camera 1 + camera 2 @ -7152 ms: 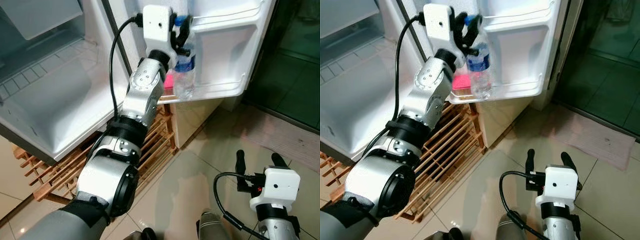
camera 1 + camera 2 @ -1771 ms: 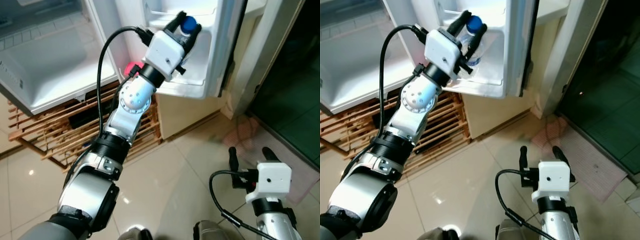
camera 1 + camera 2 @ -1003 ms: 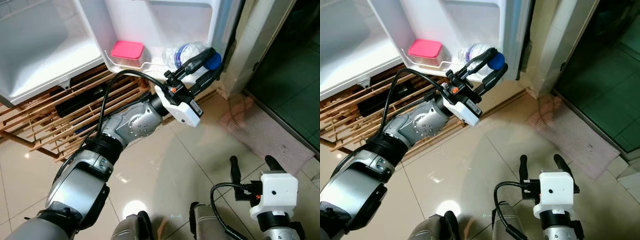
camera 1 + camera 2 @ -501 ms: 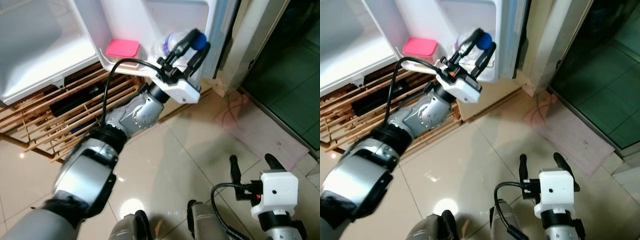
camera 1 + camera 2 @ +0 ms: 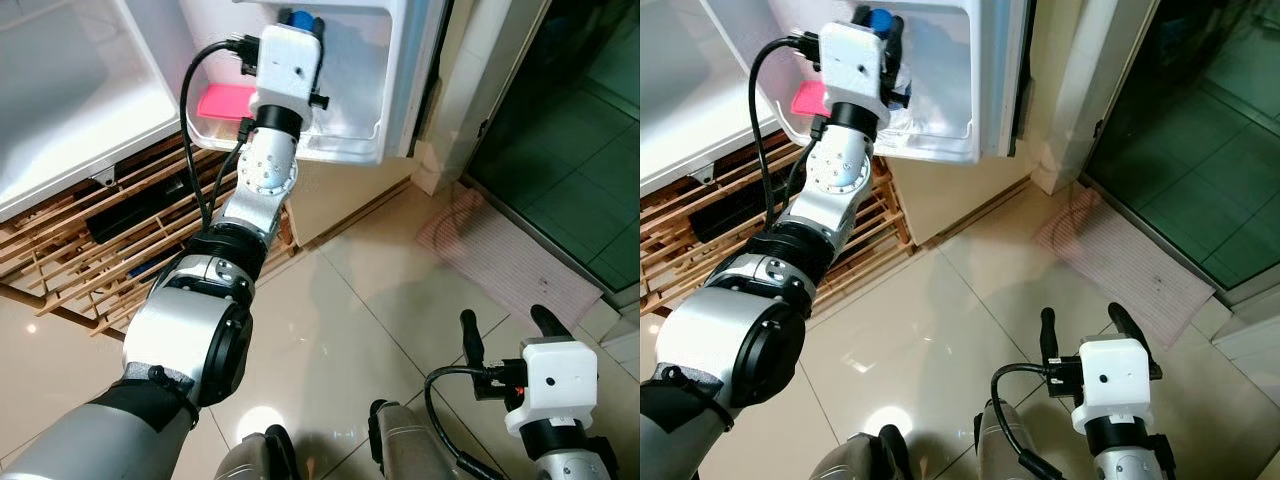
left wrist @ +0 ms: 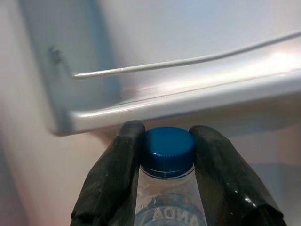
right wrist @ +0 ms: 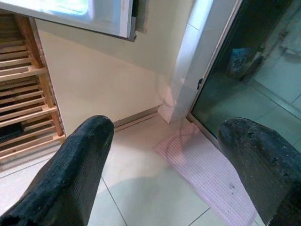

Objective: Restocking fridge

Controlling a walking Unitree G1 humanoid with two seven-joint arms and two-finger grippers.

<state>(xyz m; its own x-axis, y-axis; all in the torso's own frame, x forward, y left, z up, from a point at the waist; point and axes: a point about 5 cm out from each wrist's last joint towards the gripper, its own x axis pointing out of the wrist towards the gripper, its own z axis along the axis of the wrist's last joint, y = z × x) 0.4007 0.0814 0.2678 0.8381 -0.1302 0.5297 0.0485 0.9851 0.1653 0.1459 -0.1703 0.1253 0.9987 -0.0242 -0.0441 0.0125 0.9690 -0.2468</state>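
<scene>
My left gripper [image 6: 168, 143] is shut on the neck of a clear water bottle with a blue cap [image 6: 168, 147]. It holds the bottle upright inside the white fridge door shelf [image 5: 350, 140], under a wire rail [image 6: 188, 60]. The cap [image 5: 299, 18] pokes out above the white wrist housing, which hides most of the bottle. A pink lidded box [image 5: 225, 100] sits in the same shelf, just to the left of the bottle. My right gripper [image 5: 508, 335] hangs low at the right over the tiled floor, open and holding nothing.
The fridge's white interior [image 5: 60, 120] lies at the left above a slatted wooden rack [image 5: 90, 260]. A pink mat [image 5: 510, 250] lies before a dark glass door [image 5: 580, 120]. A cream wall base [image 7: 94, 89] runs below the fridge door.
The head camera has shifted. My left arm has swung the bottle from a tilted pose in front of the door to upright within the door shelf. The right arm has stayed put.
</scene>
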